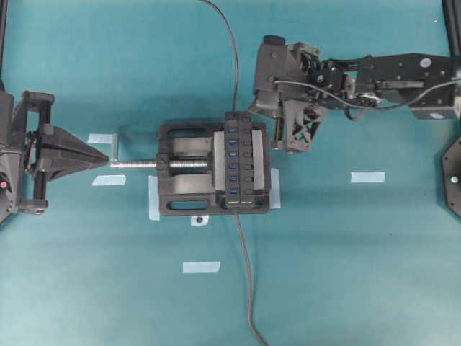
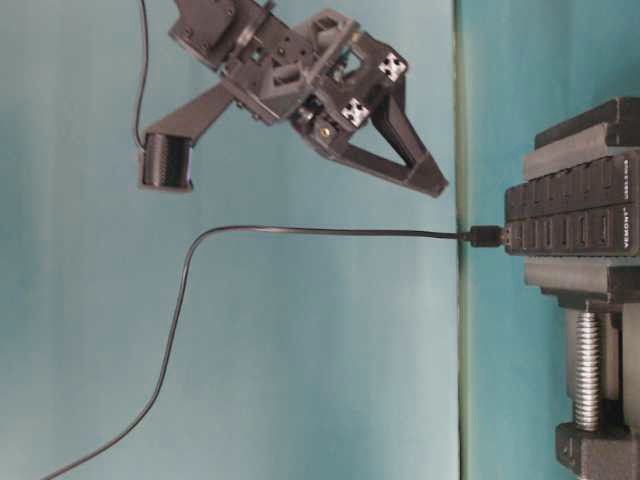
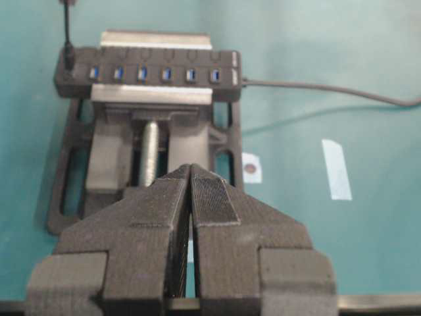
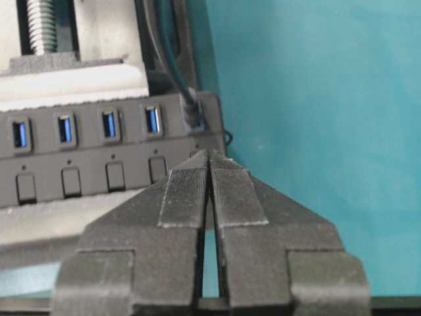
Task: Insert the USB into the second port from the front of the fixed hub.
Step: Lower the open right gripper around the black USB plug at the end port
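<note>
Right claw point(image 4: 209, 158) above fixed hub point(image 4: 99, 155)

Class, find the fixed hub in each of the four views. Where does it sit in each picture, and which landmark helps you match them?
Overhead: the fixed hub is at the centre, running top to bottom.
Table-level: hub at the right edge, about mid-height.
Left wrist: hub across the top, left of centre.
Right wrist: hub in the left half, mid-height.
Shared landmark: the vise's silver screw, visible in all four.
</note>
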